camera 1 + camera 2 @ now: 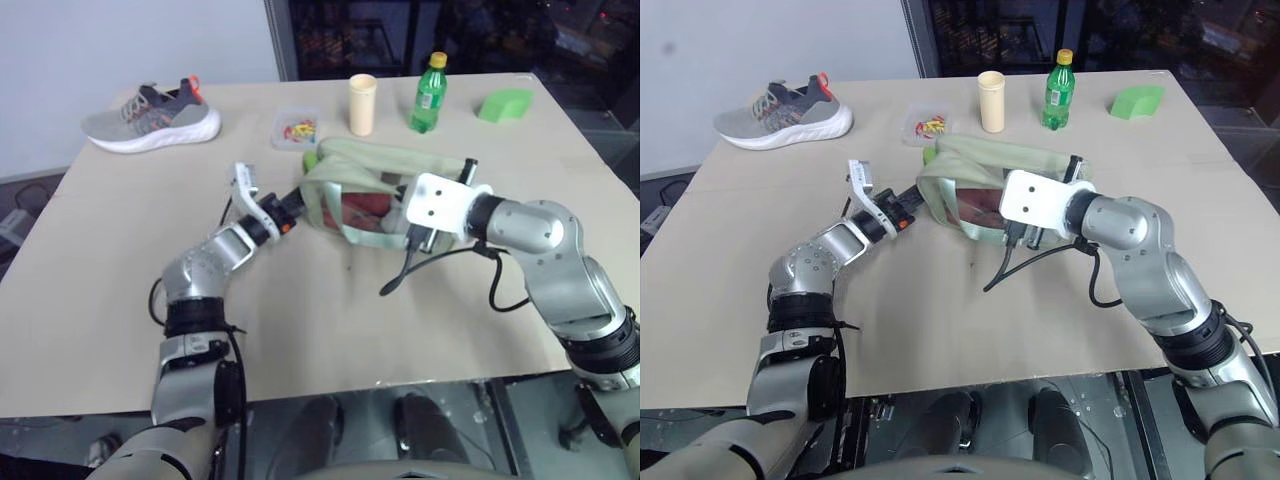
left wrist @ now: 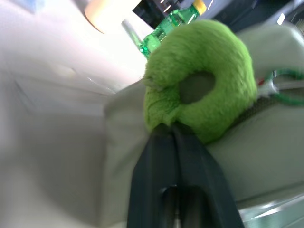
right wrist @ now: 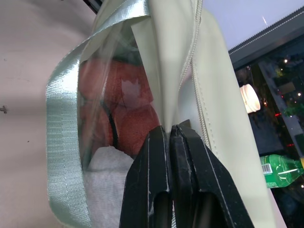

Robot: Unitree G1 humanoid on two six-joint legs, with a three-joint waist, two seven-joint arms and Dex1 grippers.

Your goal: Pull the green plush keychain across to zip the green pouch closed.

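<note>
L fingers (image 2: 171,130) on green plush keychain (image 2: 204,85) (R fingers (image 3: 169,130) pinching green pouch (image 1: 375,165))

Both arms reach inward, left fingers (image 2: 164,156) and right fingers (image 3: 156,156) pinched together.

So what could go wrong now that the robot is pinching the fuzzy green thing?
The left gripper pinches just the bottom edge of the green plush keychain, so the soft fuzz might slip out when it pulls. The right gripper clamps only a thin fold of the green pouch, so the pouch could tug loose or drag across the table instead of zipping.
</note>
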